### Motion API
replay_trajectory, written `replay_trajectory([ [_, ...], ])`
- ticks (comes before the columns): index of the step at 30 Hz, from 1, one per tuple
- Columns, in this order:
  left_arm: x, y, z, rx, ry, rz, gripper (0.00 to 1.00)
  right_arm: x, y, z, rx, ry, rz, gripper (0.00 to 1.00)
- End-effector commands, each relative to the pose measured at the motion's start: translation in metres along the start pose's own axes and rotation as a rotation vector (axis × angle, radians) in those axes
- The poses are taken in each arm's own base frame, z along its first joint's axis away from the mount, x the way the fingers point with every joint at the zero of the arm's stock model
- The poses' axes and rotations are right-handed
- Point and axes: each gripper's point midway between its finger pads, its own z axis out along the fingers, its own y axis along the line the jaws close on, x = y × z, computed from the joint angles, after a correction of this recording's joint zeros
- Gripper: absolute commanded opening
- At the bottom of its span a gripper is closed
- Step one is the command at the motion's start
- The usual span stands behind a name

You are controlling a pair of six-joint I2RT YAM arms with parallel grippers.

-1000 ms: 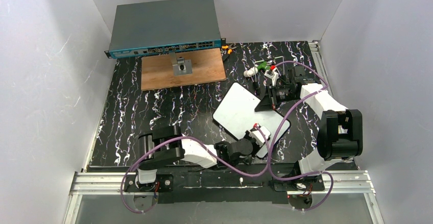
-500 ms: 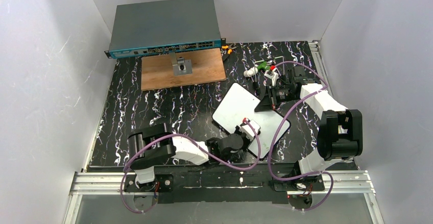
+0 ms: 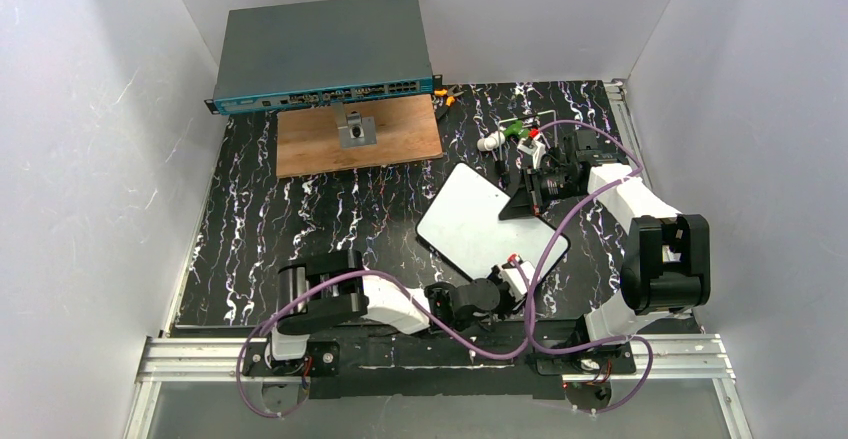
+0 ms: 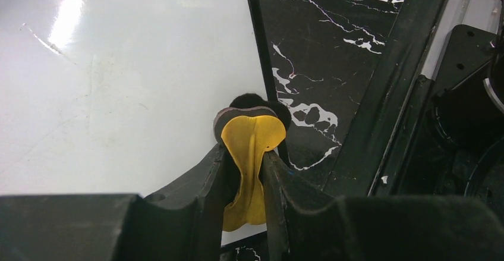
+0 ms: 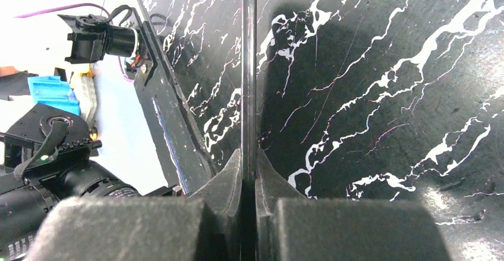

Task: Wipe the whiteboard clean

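Observation:
The whiteboard (image 3: 478, 217) lies tilted on the black marbled table, its face plain white (image 4: 119, 82) with only faint smudges. My left gripper (image 3: 512, 277) is at the board's near right corner, shut on a yellow eraser (image 4: 251, 139) folded between the fingers. The eraser's dark pad (image 4: 249, 101) sits over the board's thin dark rim. On the board's far right side, my right gripper (image 3: 527, 200) is shut on its edge. In the right wrist view that edge (image 5: 248, 65) runs straight out from between the pads (image 5: 230, 181).
A grey network switch (image 3: 320, 54) stands at the back left, with a brown wooden board (image 3: 400, 139) and a small metal block (image 3: 356, 131) in front of it. Markers and small parts (image 3: 512, 131) lie behind the right gripper. An aluminium rail (image 3: 200, 354) runs along the near edge.
My left gripper swept left and further onto the board with the eraser, then came back right and nearer, to the board's near right corner. The right gripper has kept still on the edge.

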Motion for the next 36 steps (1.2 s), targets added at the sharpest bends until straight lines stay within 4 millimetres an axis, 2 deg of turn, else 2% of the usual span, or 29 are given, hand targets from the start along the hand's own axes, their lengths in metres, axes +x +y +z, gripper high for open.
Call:
replay_trajectory([
  [1,0.004,0.005,0.004,-0.048,0.024,0.032,0.00,-0.007,0.022,-0.001,-0.100,-0.024,0.026,0.01],
  [5,0.011,0.050,-0.006,-0.269,0.044,0.011,0.00,-0.006,0.022,0.000,-0.101,-0.023,0.027,0.01],
  [9,0.006,0.084,-0.020,-0.382,0.012,-0.085,0.00,-0.006,0.022,0.000,-0.101,-0.024,0.025,0.01],
  [13,-0.003,0.092,-0.027,-0.384,-0.039,-0.126,0.00,-0.006,0.023,-0.001,-0.102,-0.025,0.025,0.01],
  [16,-0.010,0.084,-0.026,-0.326,-0.067,-0.124,0.00,-0.006,0.022,-0.001,-0.102,-0.024,0.027,0.01],
  [18,-0.013,0.070,-0.024,-0.247,-0.081,-0.111,0.00,-0.006,0.022,0.000,-0.101,-0.023,0.024,0.01],
  [20,-0.018,0.050,-0.019,-0.157,-0.085,-0.079,0.00,-0.006,0.022,-0.001,-0.100,-0.024,0.023,0.01],
  [21,-0.022,0.020,-0.013,-0.042,-0.097,-0.050,0.00,-0.006,0.022,0.000,-0.100,-0.024,0.026,0.01],
  [22,-0.023,0.003,-0.008,0.016,-0.100,-0.050,0.00,-0.006,0.022,0.000,-0.101,-0.024,0.026,0.01],
  [24,-0.022,-0.008,-0.003,0.047,-0.089,-0.044,0.00,-0.006,0.022,0.000,-0.101,-0.023,0.027,0.01],
  [25,-0.020,-0.004,-0.003,0.020,-0.080,-0.046,0.00,-0.006,0.021,0.000,-0.100,-0.023,0.026,0.01],
  [27,-0.007,0.025,-0.004,-0.111,-0.046,-0.044,0.00,-0.006,0.022,0.000,-0.101,-0.023,0.025,0.01],
  [28,0.003,0.058,-0.010,-0.205,-0.032,-0.109,0.00,-0.006,0.022,0.000,-0.101,-0.023,0.026,0.01],
  [30,0.011,0.116,-0.032,-0.368,-0.066,-0.215,0.00,-0.006,0.022,0.000,-0.101,-0.024,0.025,0.01],
  [32,0.017,0.126,-0.040,-0.395,-0.062,-0.215,0.00,-0.006,0.022,0.000,-0.102,-0.023,0.026,0.01],
  [36,0.021,0.120,-0.042,-0.359,-0.046,-0.195,0.00,-0.006,0.022,0.000,-0.101,-0.022,0.027,0.01],
])
